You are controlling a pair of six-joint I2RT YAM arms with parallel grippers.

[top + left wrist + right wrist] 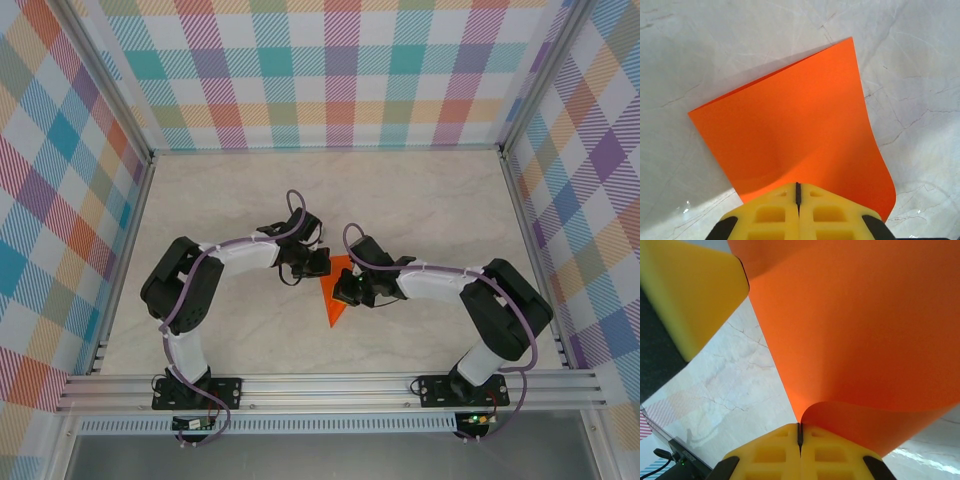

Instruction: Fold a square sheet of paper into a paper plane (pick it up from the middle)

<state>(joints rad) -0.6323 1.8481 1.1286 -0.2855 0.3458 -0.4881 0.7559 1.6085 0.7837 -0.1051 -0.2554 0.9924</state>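
Note:
The square sheet of paper [333, 302] is bright orange and shows from above as a narrow triangle pointing toward the near edge, in the middle of the table. My left gripper [318, 266] is at its upper left corner and my right gripper [346, 290] at its right side. In the left wrist view the sheet [800, 120] spreads ahead, doubled and bowed, and runs into the shut left gripper [798, 186]. In the right wrist view the paper [865, 330] curls up from the shut right gripper [800, 426]. The left gripper's yellow finger [695, 295] meets the sheet's far corner.
The pale marble tabletop [420, 200] is fenced by plaid walls on three sides. An aluminium rail [330, 390] with both arm bases runs along the near edge. The two arms' elbows [180, 285] [510, 305] stick out to either side.

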